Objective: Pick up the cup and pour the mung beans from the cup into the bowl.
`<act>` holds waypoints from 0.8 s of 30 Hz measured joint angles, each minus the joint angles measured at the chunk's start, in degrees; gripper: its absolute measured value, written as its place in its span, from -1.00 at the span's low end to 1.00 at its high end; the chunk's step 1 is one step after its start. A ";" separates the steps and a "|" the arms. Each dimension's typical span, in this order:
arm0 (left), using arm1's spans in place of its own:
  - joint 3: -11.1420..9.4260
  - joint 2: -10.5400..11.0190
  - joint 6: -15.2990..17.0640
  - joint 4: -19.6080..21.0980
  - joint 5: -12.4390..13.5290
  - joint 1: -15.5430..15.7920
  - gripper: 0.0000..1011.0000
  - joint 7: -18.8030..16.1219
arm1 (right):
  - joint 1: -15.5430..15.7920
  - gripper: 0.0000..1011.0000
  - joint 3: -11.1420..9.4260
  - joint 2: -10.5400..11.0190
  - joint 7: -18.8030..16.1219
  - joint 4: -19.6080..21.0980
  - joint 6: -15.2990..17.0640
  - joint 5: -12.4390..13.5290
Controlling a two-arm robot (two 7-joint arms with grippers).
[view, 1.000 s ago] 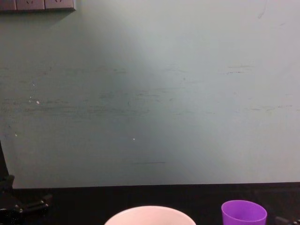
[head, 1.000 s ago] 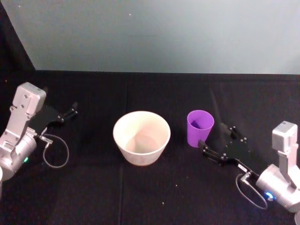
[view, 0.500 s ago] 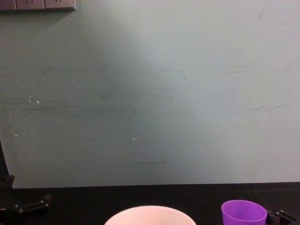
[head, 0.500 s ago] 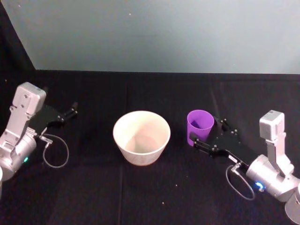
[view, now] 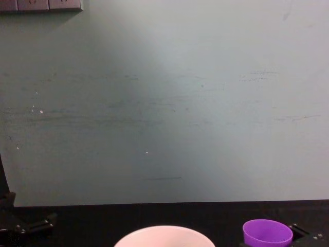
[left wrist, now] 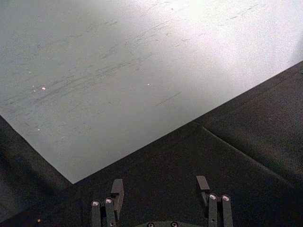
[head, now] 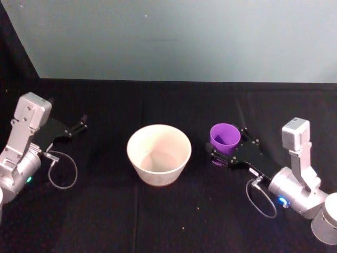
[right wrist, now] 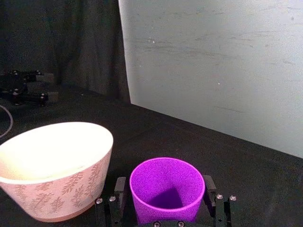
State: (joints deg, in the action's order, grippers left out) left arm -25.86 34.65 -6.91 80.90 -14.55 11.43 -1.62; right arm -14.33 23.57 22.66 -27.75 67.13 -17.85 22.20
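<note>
The purple cup (head: 225,137) stands upright on the black table, just right of the white bowl (head: 158,178). My right gripper (head: 229,144) is open, with one finger on each side of the cup's lower body. In the right wrist view the cup (right wrist: 166,187) sits between the two fingers (right wrist: 118,188), beside the leaf-patterned bowl (right wrist: 57,189). The cup's inside looks dark purple, and I cannot make out the mung beans. My left gripper (head: 78,126) rests open at the table's left. The chest view catches the cup (view: 267,232) and the bowl's rim (view: 164,231).
A pale wall (head: 174,37) rises behind the table's far edge. A loose cable loop (head: 63,169) hangs by the left arm. Black tabletop lies open in front of the bowl and between the bowl and the left gripper (left wrist: 160,188).
My right gripper has moved left and forward, from just right of the cup to straddling it. The cup, the bowl and the left arm have not moved.
</note>
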 joint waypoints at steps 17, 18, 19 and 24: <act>0.00 0.00 0.00 0.00 0.00 0.00 0.98 0.00 | -1.25 0.98 -1.01 -2.09 0.10 -1.59 0.33 -2.35; 0.00 0.00 0.00 0.00 0.00 0.00 0.98 0.00 | -1.25 0.98 -1.01 -2.09 0.10 -1.58 0.33 -2.35; 0.00 0.00 0.00 0.00 0.00 0.00 0.98 0.00 | -1.26 0.98 -1.01 -2.09 0.10 -1.58 0.33 -2.35; 0.00 0.00 0.00 0.00 0.00 0.00 0.98 0.00 | -1.26 0.98 -1.00 -2.08 0.10 -1.59 0.33 -2.35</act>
State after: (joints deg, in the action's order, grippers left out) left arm -25.86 34.64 -6.91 80.90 -14.55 11.43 -1.62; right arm -15.59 22.56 20.58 -27.64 65.54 -17.52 19.84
